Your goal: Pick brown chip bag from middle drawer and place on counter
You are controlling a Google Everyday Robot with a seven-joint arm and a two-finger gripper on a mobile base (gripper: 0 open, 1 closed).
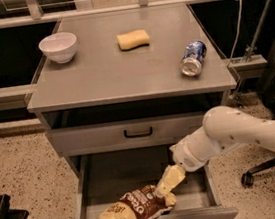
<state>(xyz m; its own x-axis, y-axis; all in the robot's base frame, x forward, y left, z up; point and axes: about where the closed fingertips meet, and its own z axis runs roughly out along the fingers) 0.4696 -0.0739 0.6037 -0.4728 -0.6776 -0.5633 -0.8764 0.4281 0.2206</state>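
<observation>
The brown chip bag (137, 206) lies flat at the front of the open middle drawer (111, 178), dark brown with tan ends and white lettering. My gripper (168, 180) reaches in from the right on a white arm (231, 134). Its tip is down inside the drawer, right at the bag's right end and seemingly touching it. The counter (117, 71) is the grey top of the cabinet above.
On the counter stand a white bowl (58, 46) at the back left, a yellow sponge (133, 39) at the back middle and a blue can (193, 58) lying on its side at the right. The top drawer (138, 131) is shut. A chair base (247, 177) is on the right floor.
</observation>
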